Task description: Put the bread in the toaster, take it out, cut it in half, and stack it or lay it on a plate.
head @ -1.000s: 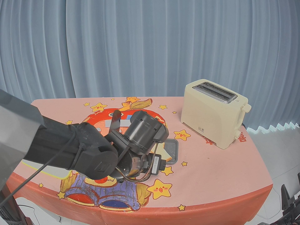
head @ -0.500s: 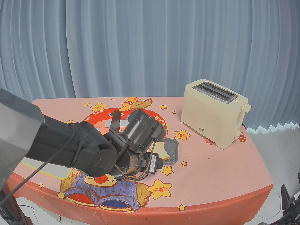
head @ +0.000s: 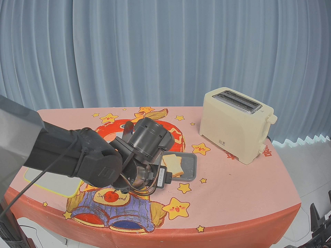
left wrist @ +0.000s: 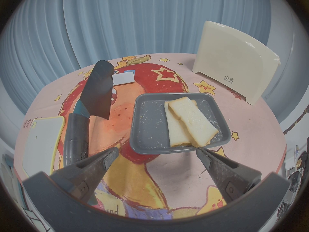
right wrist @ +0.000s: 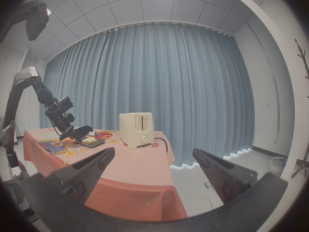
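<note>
Two pale bread halves lie overlapping on a grey tray, also seen in the head view as bread on the tray. My left gripper hovers open and empty just short of the tray's near rim. A black-bladed knife lies on the tablecloth beside the tray. The cream toaster stands at the table's right with empty slots. My right gripper is open and empty, held low off the table's right side.
A white cutting board with a yellow rim lies at the table's left edge. The toaster's cord trails off the far side of the table. A blue curtain hangs behind the table.
My left arm has drawn back to the left, away from the tray. The bread halves, mostly hidden by the wrist before, now show on the tray.
</note>
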